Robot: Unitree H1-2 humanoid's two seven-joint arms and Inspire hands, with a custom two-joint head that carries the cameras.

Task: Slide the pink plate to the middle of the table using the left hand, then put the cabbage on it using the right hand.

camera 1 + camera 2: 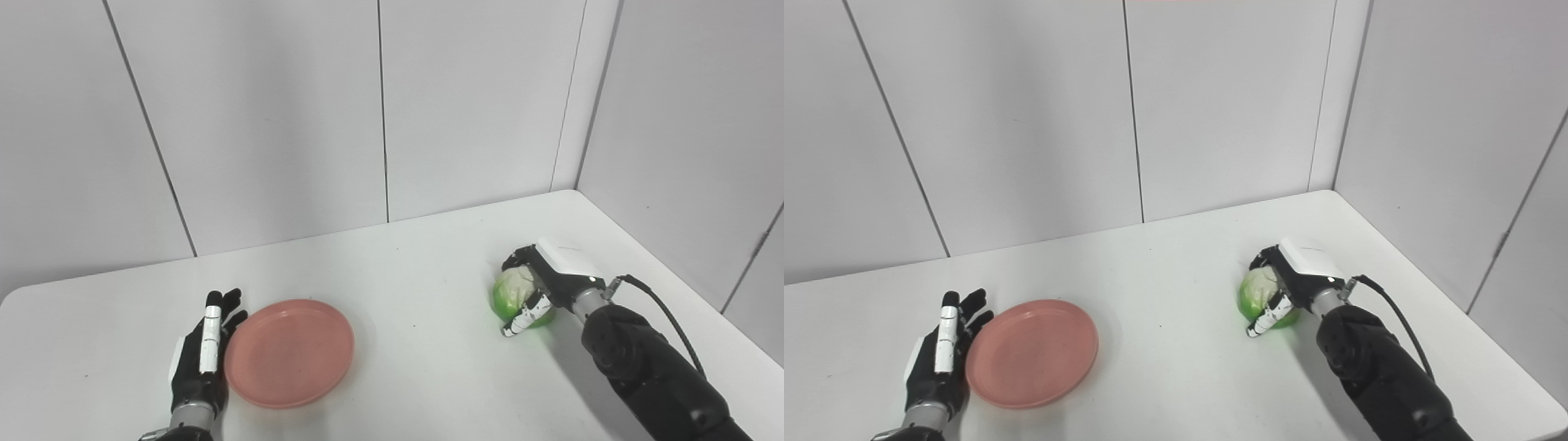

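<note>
The white table (398,275) stands in a corner of pale grey wall panels (263,116), with its far right corner rounded. The pink plate (289,352) lies flat on the near left part of the table, left of the middle, and nothing is on it. The left hand (202,355) rests just beside the plate's left rim, its fingers (231,301) stretched forward and spread apart, the palm side turned toward the rim; it holds nothing, and whether the hand actually touches the rim cannot be told from either view. The cabbage (513,294), pale at the top and bright green lower down, sits on the right part of the table, well apart from the plate. The right hand (542,283) is wrapped around the cabbage from the right side, with dark fingers over its far top and a white-and-black thumb (525,315) crossing its near lower face. The cabbage appears to be at table level; whether it is lifted clear of the surface cannot be told. A black cable (664,315) loops from the right wrist along the dark forearm.
</note>
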